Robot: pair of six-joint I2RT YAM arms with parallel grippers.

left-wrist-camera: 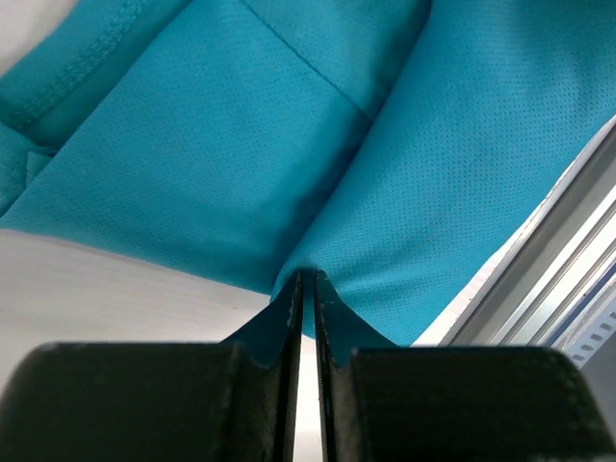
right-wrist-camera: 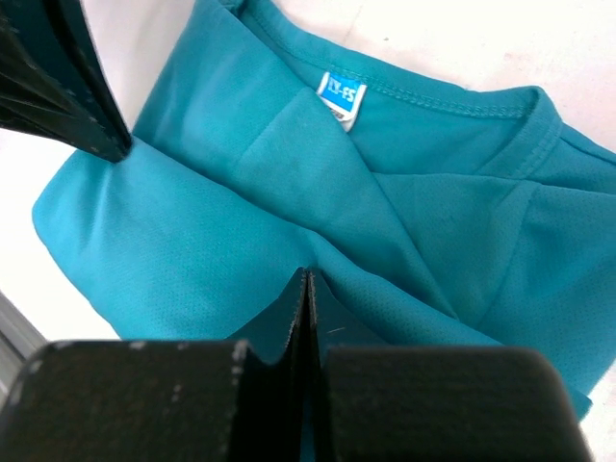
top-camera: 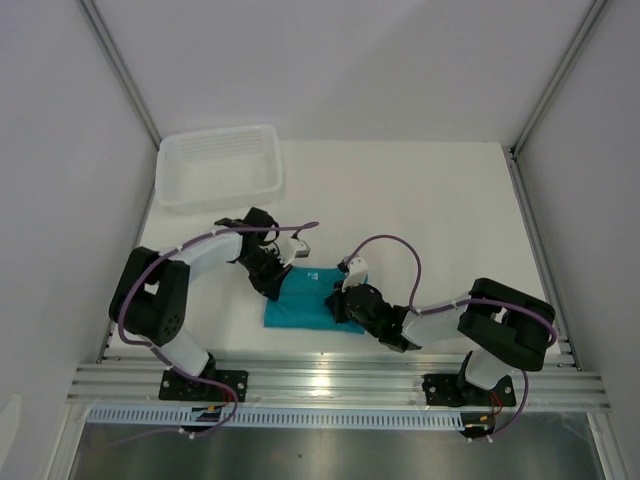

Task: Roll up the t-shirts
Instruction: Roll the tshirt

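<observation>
My left arm (top-camera: 160, 300) and right arm (top-camera: 500, 325) look alike: bulky black joint housings linked by white segments, each on a black base plate (top-camera: 190, 385). A purple cable (top-camera: 390, 245) loops along each arm. In the wrist views the left gripper (left-wrist-camera: 308, 279) and right gripper (right-wrist-camera: 306, 277) have matte black fingers (right-wrist-camera: 144, 404), and the right one's are flecked with pale scuffs.

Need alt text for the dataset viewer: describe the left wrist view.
The left gripper, jaws shut, pinches the edge of a teal t-shirt, the cloth bunched into a small peak at the fingertips. The mesh fabric fills most of the view, with white table at lower left and a metal rail at right.
</observation>
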